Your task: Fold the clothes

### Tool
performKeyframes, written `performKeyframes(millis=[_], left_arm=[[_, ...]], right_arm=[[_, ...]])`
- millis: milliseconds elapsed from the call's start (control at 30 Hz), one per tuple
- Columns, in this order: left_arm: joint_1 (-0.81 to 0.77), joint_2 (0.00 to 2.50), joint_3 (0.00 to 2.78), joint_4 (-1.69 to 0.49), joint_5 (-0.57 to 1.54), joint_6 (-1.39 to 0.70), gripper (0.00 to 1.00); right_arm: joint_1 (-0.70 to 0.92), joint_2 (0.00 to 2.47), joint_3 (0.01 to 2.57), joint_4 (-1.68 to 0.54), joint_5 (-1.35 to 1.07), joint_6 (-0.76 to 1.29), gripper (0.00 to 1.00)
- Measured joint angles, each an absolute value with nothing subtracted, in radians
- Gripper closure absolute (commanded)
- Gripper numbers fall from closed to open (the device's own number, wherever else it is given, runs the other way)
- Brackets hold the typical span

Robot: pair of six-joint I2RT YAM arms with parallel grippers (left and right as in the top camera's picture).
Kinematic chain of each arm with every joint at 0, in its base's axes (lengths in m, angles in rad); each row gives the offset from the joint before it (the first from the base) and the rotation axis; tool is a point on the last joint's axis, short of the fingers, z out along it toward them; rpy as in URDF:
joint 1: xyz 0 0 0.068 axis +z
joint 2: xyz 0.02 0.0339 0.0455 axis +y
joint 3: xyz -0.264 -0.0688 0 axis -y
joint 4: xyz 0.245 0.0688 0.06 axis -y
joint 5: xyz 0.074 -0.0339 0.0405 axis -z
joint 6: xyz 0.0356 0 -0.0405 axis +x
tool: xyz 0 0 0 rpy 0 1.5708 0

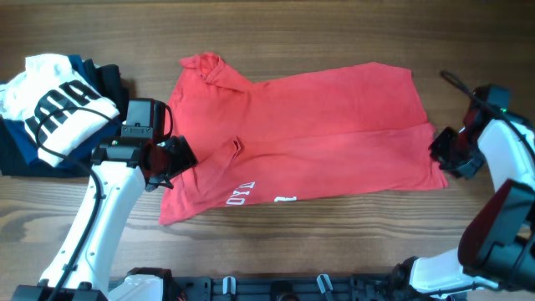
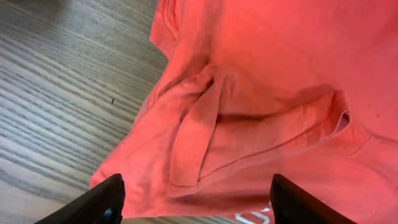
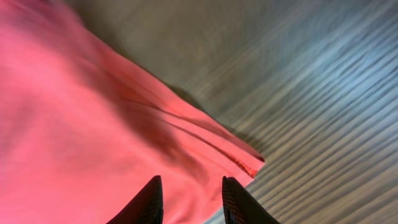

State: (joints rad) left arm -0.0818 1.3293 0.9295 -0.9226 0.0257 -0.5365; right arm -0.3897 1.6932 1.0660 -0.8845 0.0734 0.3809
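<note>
Red shirt (image 1: pixel 309 134) spread flat mid-frame in overhead; light, limp, bunches easily; grab at sleeve (image 2: pixel 261 137) and hem corner (image 3: pixel 249 163); left gripper (image 2: pixel 193 199) fingers wide apart, empty; right gripper (image 3: pixel 189 199) fingers apart, empty.

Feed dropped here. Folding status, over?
Left end effector open over red T-shirt sleeve. Right end effector open at hem corner. Shirt spread mostly flat. Clothes pile far left, apart.

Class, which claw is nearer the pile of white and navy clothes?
Left. The left claw sits close beside the pile; the right claw is at the red shirt's far edge.
</note>
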Motion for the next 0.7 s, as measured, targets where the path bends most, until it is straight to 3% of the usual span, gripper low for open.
performKeyframes(millis=[467,700], left_arm=[[-0.082,1.329,0.929,-0.924,0.029,-0.537,0.25],[-0.082,1.329,0.929,-0.924,0.028,-0.537,0.25]], right_arm=[[-0.39,1.723,0.986,-0.836,0.157,0.434,0.67],[-0.39,1.718,0.923,-0.747,0.179,0.454,0.57]])
